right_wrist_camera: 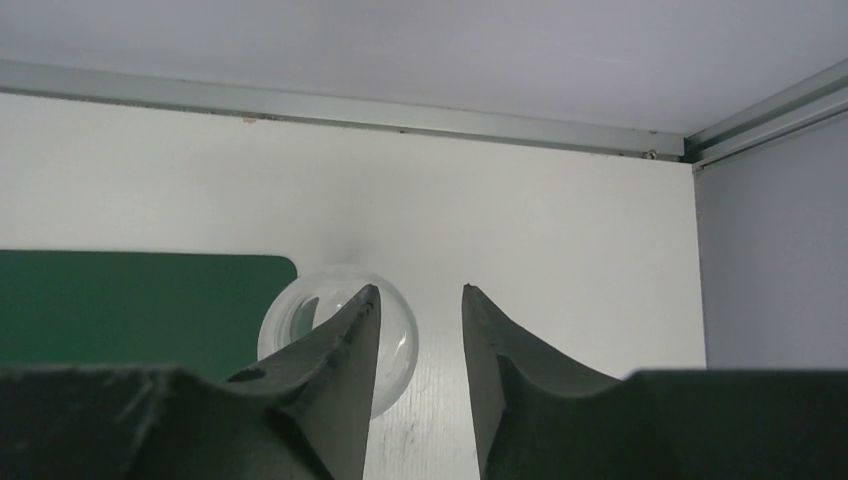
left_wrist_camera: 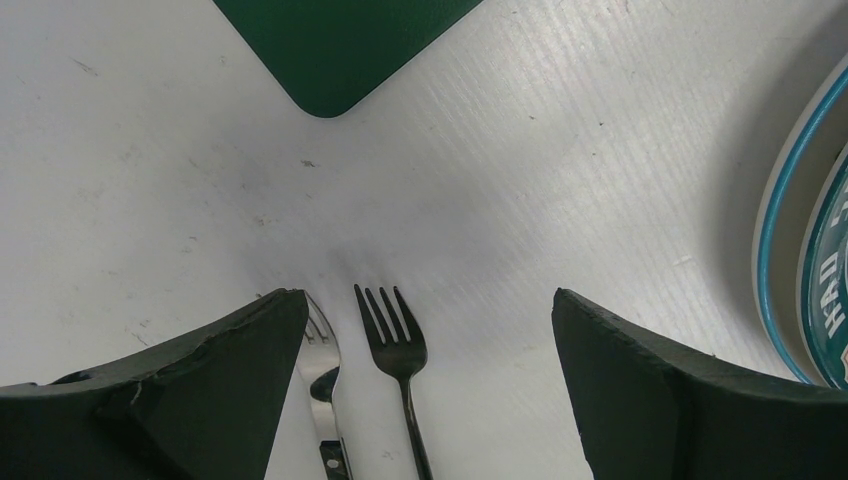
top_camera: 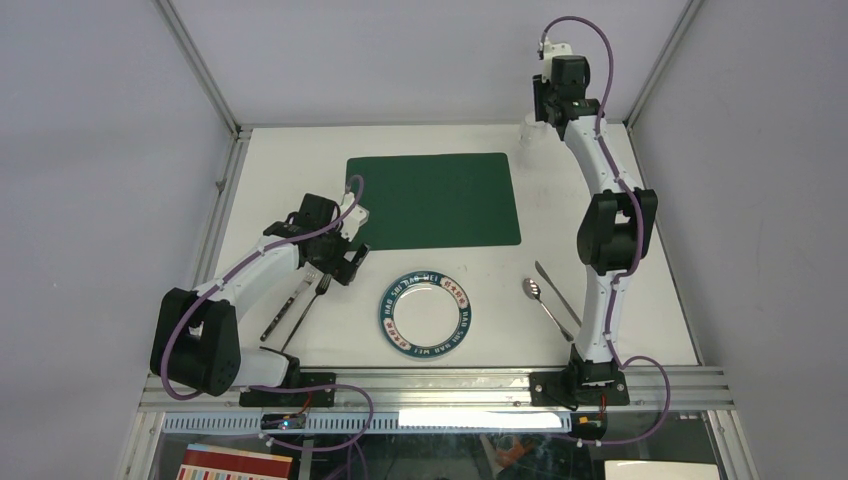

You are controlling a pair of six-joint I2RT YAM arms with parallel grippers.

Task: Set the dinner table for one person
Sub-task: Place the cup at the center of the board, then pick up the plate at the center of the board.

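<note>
The white dinner table (top_camera: 300, 160) bears a dark green placemat (top_camera: 432, 200) and, nearer, a blue-rimmed plate (top_camera: 427, 312). A dark fork (top_camera: 308, 305) and a silver utensil with a black handle (top_camera: 280, 318) lie at the left. My left gripper (top_camera: 335, 265) is open and empty above their heads. In the left wrist view the fork (left_wrist_camera: 396, 345) lies between the fingers (left_wrist_camera: 230, 380). A spoon (top_camera: 545, 302) and a knife (top_camera: 557, 293) lie at the right. My right gripper (top_camera: 535, 122) is open at the far back. Its left finger (right_wrist_camera: 340, 360) overlaps a clear glass (right_wrist_camera: 300, 320).
Aluminium framing (top_camera: 430, 385) edges the table, with grey walls close behind and beside it. The glass (top_camera: 527, 130) stands just past the placemat's far right corner (right_wrist_camera: 150, 300). The plate's rim (left_wrist_camera: 775, 250) shows at the right of the left wrist view, the placemat's corner (left_wrist_camera: 340, 50) at the top.
</note>
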